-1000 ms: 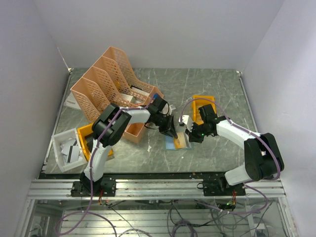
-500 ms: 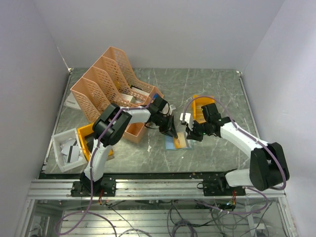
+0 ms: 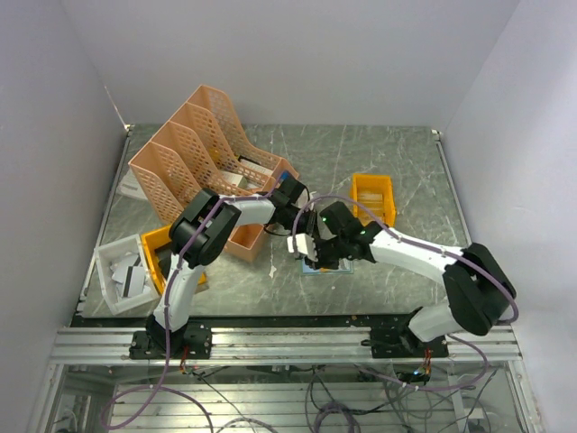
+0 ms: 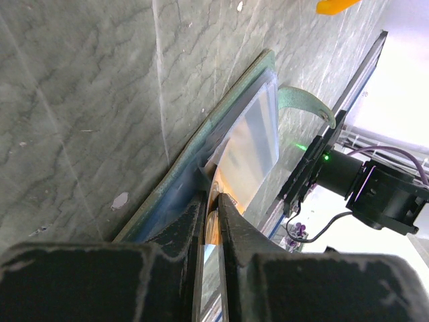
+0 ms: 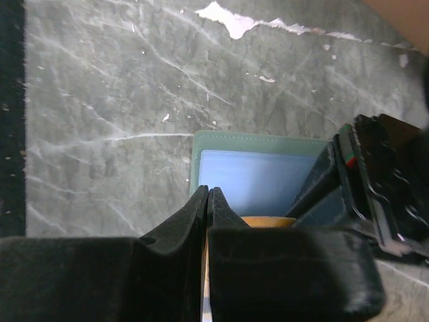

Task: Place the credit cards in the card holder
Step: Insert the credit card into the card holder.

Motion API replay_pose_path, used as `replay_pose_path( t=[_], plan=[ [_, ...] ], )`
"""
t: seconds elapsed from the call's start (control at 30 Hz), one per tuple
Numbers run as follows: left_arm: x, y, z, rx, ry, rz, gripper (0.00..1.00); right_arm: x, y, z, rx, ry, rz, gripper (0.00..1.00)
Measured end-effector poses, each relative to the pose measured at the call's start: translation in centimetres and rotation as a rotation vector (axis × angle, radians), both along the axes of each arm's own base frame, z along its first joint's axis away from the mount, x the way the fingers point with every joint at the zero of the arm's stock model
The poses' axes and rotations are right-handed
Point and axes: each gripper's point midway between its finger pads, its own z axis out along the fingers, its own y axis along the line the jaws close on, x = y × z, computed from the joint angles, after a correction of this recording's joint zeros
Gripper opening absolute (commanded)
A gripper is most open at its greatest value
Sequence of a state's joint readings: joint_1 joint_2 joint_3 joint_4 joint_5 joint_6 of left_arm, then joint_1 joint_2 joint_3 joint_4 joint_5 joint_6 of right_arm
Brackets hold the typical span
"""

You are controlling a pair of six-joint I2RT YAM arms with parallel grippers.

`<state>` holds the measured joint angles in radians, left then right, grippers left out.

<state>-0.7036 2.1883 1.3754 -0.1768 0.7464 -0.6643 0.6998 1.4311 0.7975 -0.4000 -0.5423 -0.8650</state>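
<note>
Left gripper (image 4: 211, 201) pinching a clear sleeve of the open card holder (image 4: 173, 176). Right gripper (image 5: 206, 194) pressed together, tips over its edge.

The top view is lit evenly and softly from above; only faint shadows are cast on the surface (image 3: 406, 162). In the left wrist view, 3 o'clock is blown out to white and the left fingers (image 4: 175, 235) are blurred. The right fingers (image 5: 177, 225) are rendered dark and soft at 6 o'clock.
</note>
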Motion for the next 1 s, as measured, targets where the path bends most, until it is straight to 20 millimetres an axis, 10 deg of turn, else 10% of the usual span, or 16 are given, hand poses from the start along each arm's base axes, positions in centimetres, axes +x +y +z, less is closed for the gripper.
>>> replay_pose_path(
  t=[0.27,1.0],
  plan=[
    [0.0,0.0,0.0,0.0,-0.002,-0.002,0.2,1.5,-0.1,-3.4,-0.158,-0.086,-0.042,0.0],
    [0.1,0.0,-0.1,0.001,-0.006,0.001,0.38,4.5,-0.9,-3.6,-0.224,-0.199,-0.161,0.0]
  ],
)
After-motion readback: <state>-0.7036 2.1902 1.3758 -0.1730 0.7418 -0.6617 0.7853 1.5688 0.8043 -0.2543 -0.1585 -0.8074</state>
